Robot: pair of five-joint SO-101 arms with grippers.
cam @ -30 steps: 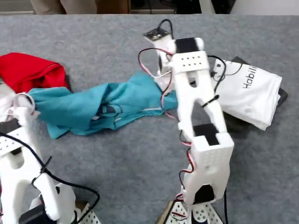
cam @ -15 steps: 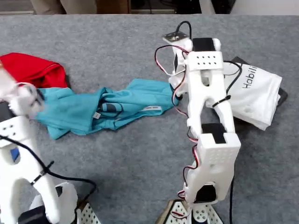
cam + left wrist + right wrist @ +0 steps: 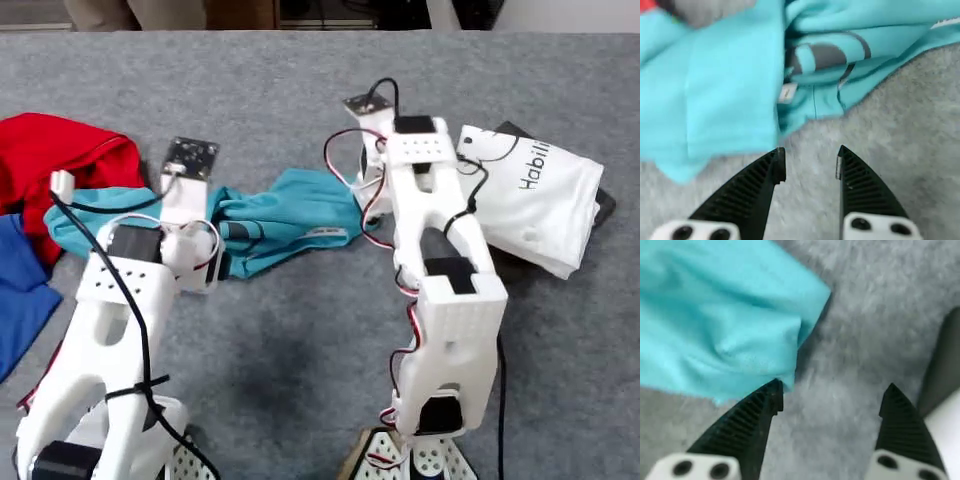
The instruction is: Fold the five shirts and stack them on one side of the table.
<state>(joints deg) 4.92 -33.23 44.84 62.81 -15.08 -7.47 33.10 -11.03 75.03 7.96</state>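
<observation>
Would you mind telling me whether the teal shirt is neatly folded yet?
Not folded: the teal shirt lies crumpled in an uneven strip on the table, with loose creases and overlapping layers.

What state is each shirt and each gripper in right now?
teal shirt: unfolded, bunched in a long strip across the table.
red shirt: unfolded, crumpled.
blue shirt: lying loose, partly out of frame.
white shirt: folded, resting on a dark garment.
dark garment: flat, mostly covered.
left gripper: open, empty, beside the teal shirt's edge.
right gripper: open, empty, at the teal shirt's other end.
</observation>
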